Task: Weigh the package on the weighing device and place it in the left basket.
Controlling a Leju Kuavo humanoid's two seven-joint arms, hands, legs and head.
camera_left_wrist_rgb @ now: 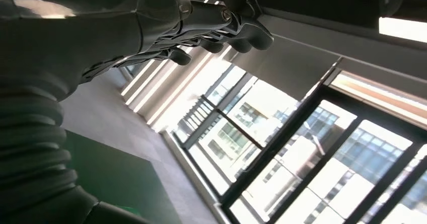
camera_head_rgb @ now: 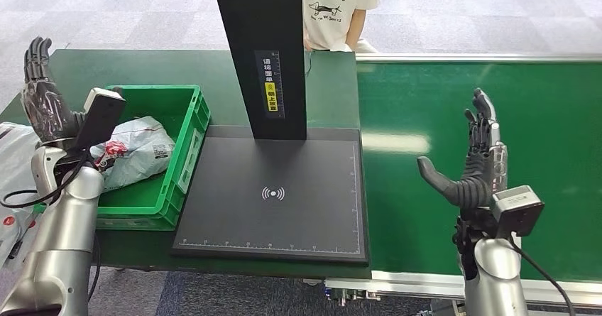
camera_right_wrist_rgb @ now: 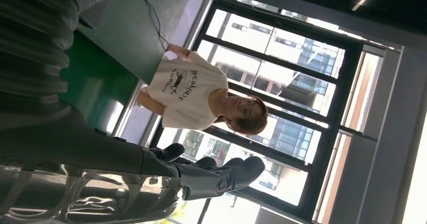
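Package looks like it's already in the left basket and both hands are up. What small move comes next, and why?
Probably just lower the left hand back to rest, away from the green basket. The package already lies inside it, the weighing device has nothing on its plate, and both the left hand and the right hand are raised, open and holding nothing.

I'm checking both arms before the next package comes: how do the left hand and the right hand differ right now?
The left hand is raised beside the green basket, outside its far-left wall; the right hand is raised over the green conveyor belt. The left hand's fingers lie close together, pointing up; the right hand's thumb juts out sideways toward the black weighing device. Both are open and hold nothing.
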